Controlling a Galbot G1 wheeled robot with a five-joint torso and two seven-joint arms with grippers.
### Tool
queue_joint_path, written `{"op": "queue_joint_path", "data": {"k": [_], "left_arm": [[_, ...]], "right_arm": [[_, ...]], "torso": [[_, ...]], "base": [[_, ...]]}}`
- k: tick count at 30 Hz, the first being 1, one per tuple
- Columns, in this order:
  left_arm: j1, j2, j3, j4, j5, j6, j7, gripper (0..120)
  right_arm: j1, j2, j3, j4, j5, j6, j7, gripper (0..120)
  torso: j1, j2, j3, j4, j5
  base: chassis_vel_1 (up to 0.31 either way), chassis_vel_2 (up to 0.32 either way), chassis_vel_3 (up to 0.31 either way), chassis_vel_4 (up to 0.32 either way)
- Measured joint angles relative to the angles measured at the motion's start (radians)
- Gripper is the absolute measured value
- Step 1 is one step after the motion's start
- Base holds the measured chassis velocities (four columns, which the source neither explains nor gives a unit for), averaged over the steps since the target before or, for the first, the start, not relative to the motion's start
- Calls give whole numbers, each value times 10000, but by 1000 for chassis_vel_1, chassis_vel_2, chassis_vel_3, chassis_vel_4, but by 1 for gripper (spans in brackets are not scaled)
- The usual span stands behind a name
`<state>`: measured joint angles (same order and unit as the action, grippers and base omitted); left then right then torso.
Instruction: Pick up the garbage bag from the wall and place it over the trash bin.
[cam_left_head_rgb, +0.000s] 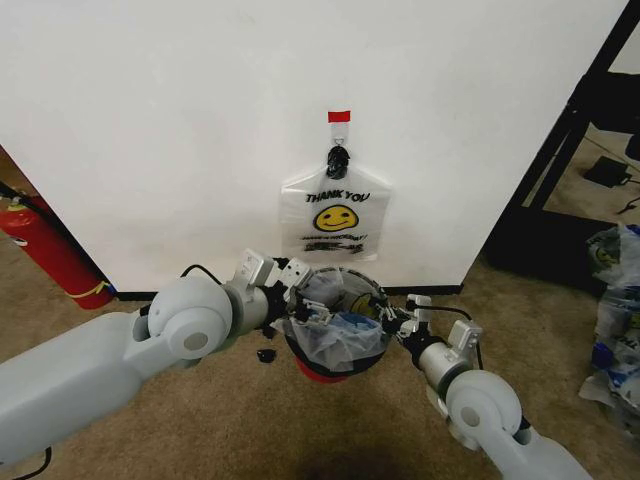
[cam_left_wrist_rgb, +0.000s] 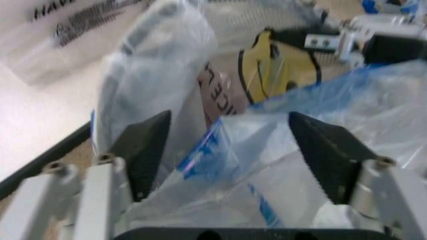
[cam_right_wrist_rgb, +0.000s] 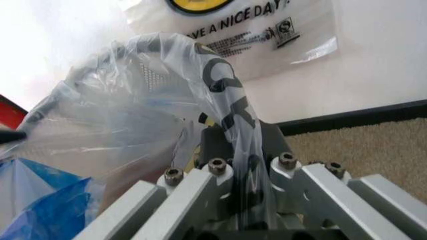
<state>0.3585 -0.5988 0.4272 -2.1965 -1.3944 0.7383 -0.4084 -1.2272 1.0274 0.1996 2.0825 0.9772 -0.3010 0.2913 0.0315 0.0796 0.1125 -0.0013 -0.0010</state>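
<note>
Stretching the bag (cam_left_head_rgb: 335, 335) over the bin (cam_left_head_rgb: 322, 372), low at 6 o'clock from the hook (cam_left_head_rgb: 339, 128) on the wall (cam_left_head_rgb: 180, 120). Left pincer (cam_left_head_rgb: 291, 300) sitting at the rim's 9 o'clock, fingers (cam_left_wrist_rgb: 148, 145) spread wide with blue-patched film bunched between, apparently not pinched. Right pincer (cam_left_head_rgb: 405, 322) at 3 o'clock, clamped tight on a twisted strip of bag. Hanging above on the hook, another smiley bag (cam_left_head_rgb: 335, 212). Risking a tear from pulling the thin film hard against the wire rim; risking the loose left side sliding back inside; risking tipping the light bin by dragging sideways.
</note>
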Motion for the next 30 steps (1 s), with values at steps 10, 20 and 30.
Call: {"op": "queue_joint_path", "data": {"k": [10, 20, 30], "left_arm": [[176, 139, 53, 68, 111, -17, 190, 37], [628, 285, -149, -86, 238, -24, 191, 7], [2240, 652, -2270, -1115, 390, -193, 256, 0]], "right_arm": [[152, -2, -38, -58, 141, -70, 103, 1], [133, 41, 13, -56, 229, -64, 161, 1], [207, 210, 39, -144, 351, -30, 410, 1]], "torso": [[0, 0, 0, -2, 0], [0, 0, 0, -2, 1], [0, 0, 0, -3, 1]], "base": [[0, 0, 0, 0], [0, 0, 0, 0], [0, 0, 0, 0]]}}
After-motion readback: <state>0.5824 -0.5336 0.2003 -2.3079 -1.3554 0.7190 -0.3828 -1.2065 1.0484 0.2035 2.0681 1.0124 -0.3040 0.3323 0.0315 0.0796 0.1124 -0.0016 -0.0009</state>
